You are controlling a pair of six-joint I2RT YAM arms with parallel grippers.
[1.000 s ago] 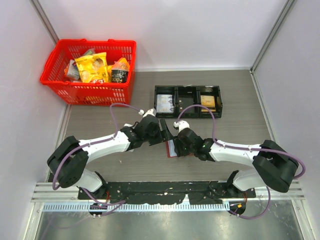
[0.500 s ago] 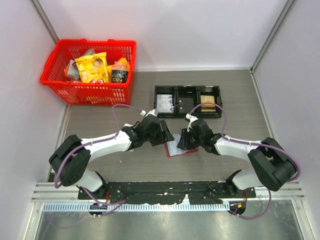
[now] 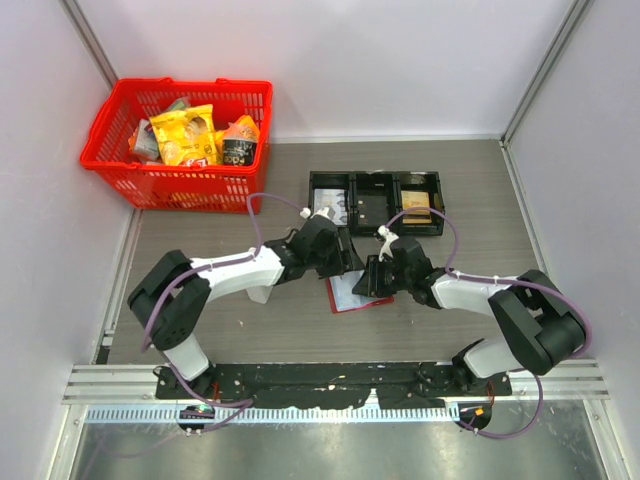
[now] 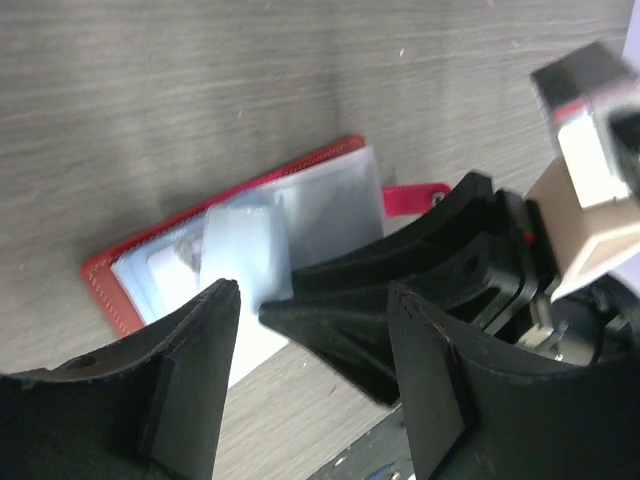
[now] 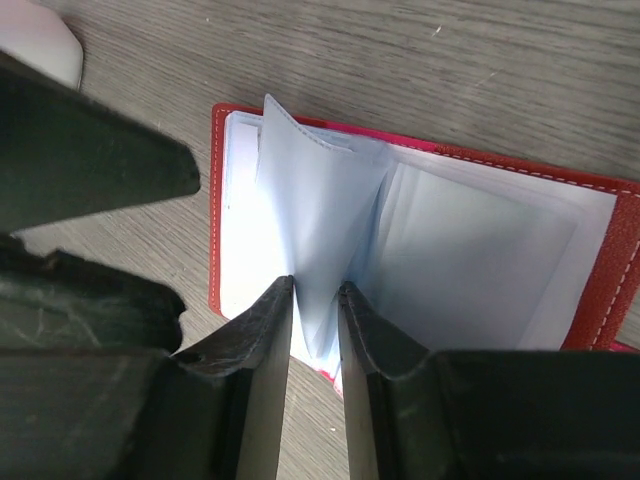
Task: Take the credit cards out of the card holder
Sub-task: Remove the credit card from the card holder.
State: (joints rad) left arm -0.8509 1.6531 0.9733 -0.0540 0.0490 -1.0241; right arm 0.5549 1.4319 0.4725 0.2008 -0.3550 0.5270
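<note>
The red card holder lies spread open on the table, its pale blue-grey sleeves facing up. In the right wrist view one sleeve stands up from the fold. My right gripper is shut on its lower edge. The credit cards sit inside the sleeves, and one pale card with faint print shows through. My left gripper hangs open just above the holder's near edge, with the right gripper's finger and part of the holder between its fingers. From above, the left gripper and the right gripper nearly touch.
Just behind the grippers stands a black three-compartment tray with paper items in it. A red basket full of snack packs sits at the back left. Grey walls close in the table on both sides.
The right gripper has turned at the holder and narrowed onto a sleeve. The left arm has swung right, so its gripper now reaches the holder.
</note>
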